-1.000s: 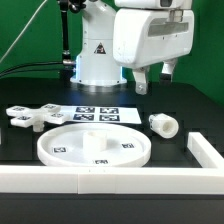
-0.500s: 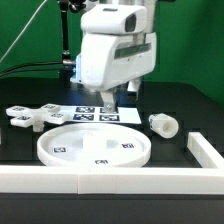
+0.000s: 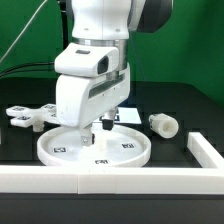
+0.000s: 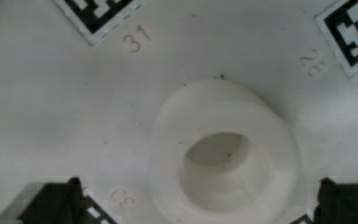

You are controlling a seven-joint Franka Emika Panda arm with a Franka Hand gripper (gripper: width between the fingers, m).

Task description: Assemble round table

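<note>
I hang low over the large rimmed round disc [image 3: 112, 156], which lies flat on the black bench [image 3: 186, 108] near the front, just behind the long white wall [image 3: 100, 181]. My jaws are spread wide and pinch nothing. In the wrist view my two dark fingertips [image 4: 55, 203] show at opposite corners, well apart, with the disc's pale surface [image 4: 87, 110] filling the picture between them. The raised oval hub [image 4: 224, 150] at the disc's middle, with its shallow hollow, sits between my fingertips, and I cannot tell whether they touch the disc. Two square tags [image 4: 98, 12] show on the disc beyond the hub.

The short cylindrical post [image 3: 163, 124] lies on its side on the bench at the exterior view's right, apart from the disc. The flat cross-shaped piece [image 3: 27, 117] lies at the exterior view's left, just beside the disc's far rim. My body hides most of the marker board [image 3: 127, 117], whose right end shows behind the disc
</note>
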